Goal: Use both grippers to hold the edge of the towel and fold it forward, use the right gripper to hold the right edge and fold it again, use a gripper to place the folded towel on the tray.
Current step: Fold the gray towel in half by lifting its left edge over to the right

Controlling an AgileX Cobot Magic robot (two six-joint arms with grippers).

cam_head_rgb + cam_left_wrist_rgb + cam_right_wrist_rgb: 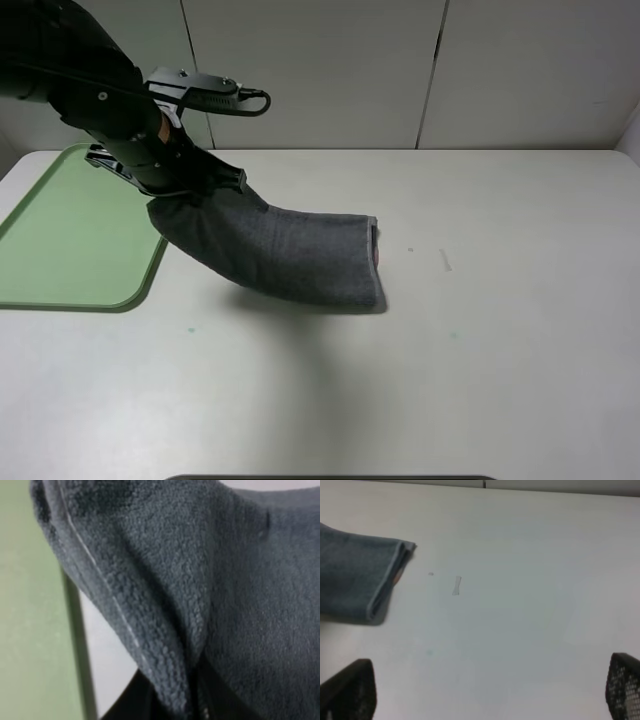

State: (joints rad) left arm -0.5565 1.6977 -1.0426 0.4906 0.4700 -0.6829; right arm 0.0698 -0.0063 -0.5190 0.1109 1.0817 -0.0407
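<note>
At far left lies the tray, pale green with a low raised rim. Just to its right, over the tray's right edge, the left gripper has its jaws pinched narrow on one bunched end of the folded towel. Its wrist view is filled with dark terry and a pale hem draped over a black finger. From the grip the towel slopes down to the right. Its far end rests on the table, where an orange sliver shows at the layered edges. Judge the hazards from this one-ended hold. If you carry the towel leftward while it hangs low, the trailing end is likely to drag, peel the layers open, or snag on the tray's rim. A pinch on bunched cloth may also slip, and an early release would leave the towel straddling the rim. Only that rim lies between the towel and its place. Farther right a small pale mark sits on the table. The right gripper, seen only in its own wrist view, hovers with its jaws spread wide, holding nothing, well apart from the towel's end.
</note>
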